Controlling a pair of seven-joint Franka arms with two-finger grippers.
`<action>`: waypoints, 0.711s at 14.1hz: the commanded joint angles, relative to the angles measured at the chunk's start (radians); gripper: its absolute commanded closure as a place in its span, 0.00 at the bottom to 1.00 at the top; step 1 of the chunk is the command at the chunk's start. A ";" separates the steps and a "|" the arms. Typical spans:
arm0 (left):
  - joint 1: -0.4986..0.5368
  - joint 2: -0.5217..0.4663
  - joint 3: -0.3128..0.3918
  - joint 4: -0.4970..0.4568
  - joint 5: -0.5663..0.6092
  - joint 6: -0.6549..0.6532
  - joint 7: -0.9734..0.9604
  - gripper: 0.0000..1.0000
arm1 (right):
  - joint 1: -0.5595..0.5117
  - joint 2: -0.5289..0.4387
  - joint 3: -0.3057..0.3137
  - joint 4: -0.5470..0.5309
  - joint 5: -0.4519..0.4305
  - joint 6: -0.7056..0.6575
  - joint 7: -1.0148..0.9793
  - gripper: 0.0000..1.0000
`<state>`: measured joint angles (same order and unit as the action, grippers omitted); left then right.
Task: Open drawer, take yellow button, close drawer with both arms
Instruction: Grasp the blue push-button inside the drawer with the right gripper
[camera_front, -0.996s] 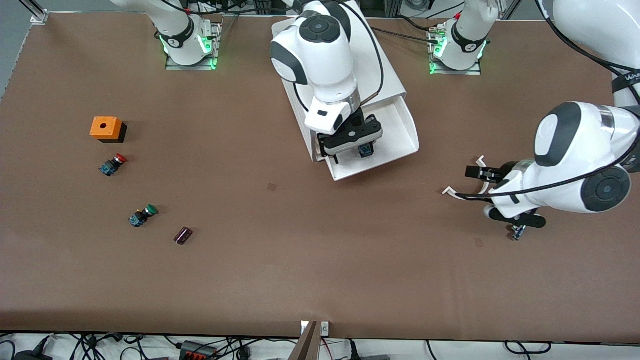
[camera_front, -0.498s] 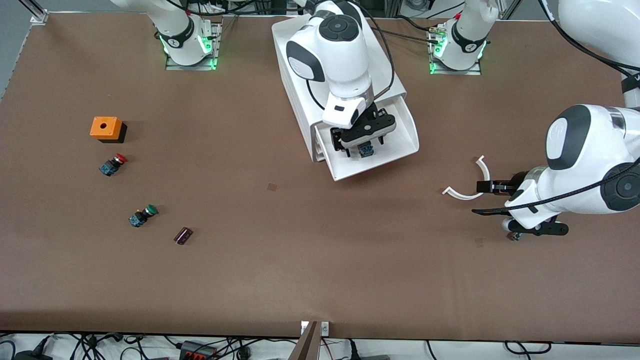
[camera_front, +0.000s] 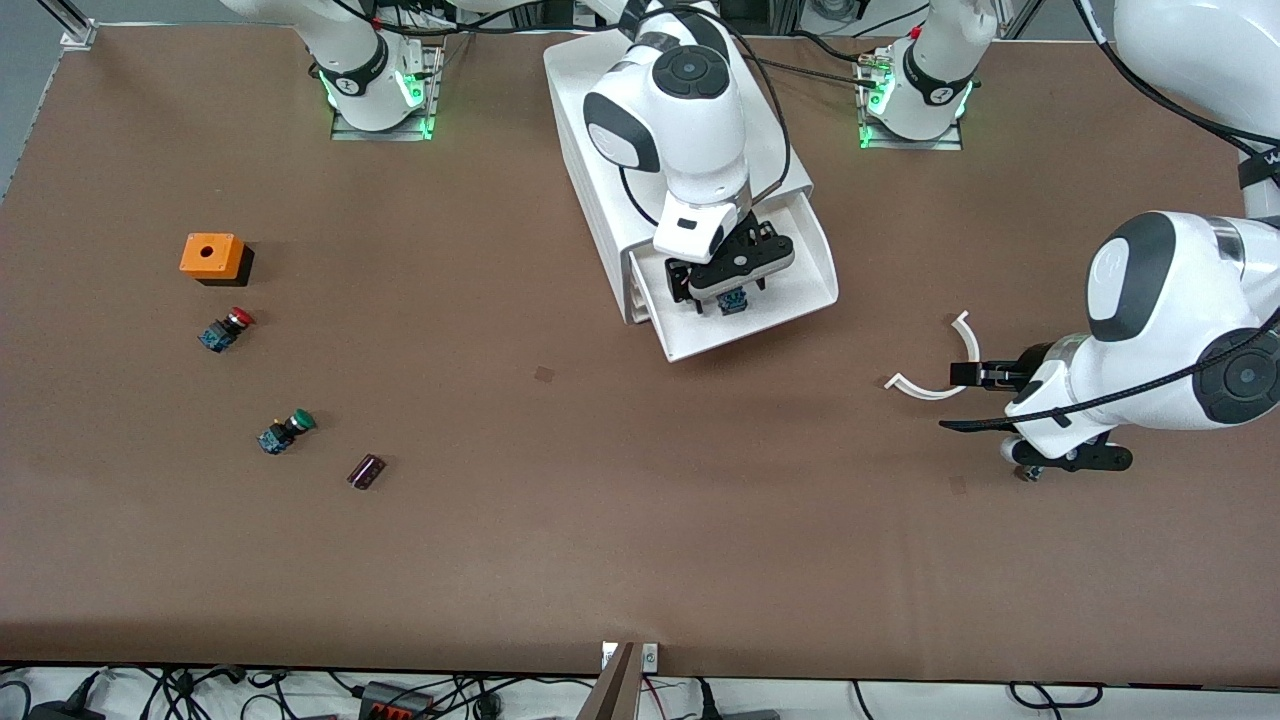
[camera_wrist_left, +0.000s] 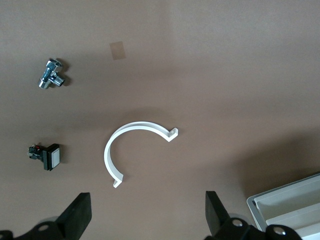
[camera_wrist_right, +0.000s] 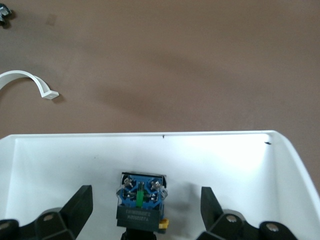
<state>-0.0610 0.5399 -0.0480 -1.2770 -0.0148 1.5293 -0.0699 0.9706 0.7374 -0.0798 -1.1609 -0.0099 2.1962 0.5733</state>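
The white cabinet (camera_front: 775, 160) stands at the middle of the table near the bases, with one drawer (camera_front: 820, 290) pulled open toward the front camera. The button (camera_front: 733, 301) lies in the drawer. In the right wrist view I see its blue terminal end and black body (camera_wrist_right: 141, 200); its cap is hidden. My right gripper (camera_front: 730, 293) is open inside the drawer (camera_wrist_right: 75, 150), and its fingers straddle the button without touching it (camera_wrist_right: 145, 210). My left gripper (camera_front: 1030, 418) is open and empty (camera_wrist_left: 147, 212) over the table toward the left arm's end.
A white C-shaped piece (camera_front: 915, 390) (camera_wrist_left: 140, 125), a metal fitting (camera_front: 1030, 470) (camera_wrist_left: 50, 75) and a small black-and-white switch (camera_wrist_left: 47, 156) lie by the left gripper. An orange box (camera_front: 212, 257), a red-capped button (camera_front: 227, 328), a green-capped button (camera_front: 286, 430) and a small dark part (camera_front: 366, 471) lie toward the right arm's end.
My right gripper has moved sideways across the drawer and lower around the button. My left gripper has drawn away from the drawer toward its own end of the table.
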 joint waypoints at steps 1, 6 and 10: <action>0.000 -0.005 -0.003 -0.008 0.022 0.003 -0.011 0.00 | 0.008 0.019 -0.003 0.043 -0.002 -0.027 0.019 0.19; -0.002 -0.003 -0.004 -0.008 0.022 0.003 -0.011 0.00 | 0.008 0.017 -0.003 0.044 0.004 -0.041 0.017 0.82; -0.002 -0.005 -0.007 -0.008 0.022 0.002 -0.011 0.00 | 0.008 0.016 -0.005 0.064 0.002 -0.044 0.019 1.00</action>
<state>-0.0612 0.5448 -0.0498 -1.2782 -0.0148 1.5293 -0.0707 0.9729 0.7413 -0.0798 -1.1480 -0.0091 2.1788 0.5754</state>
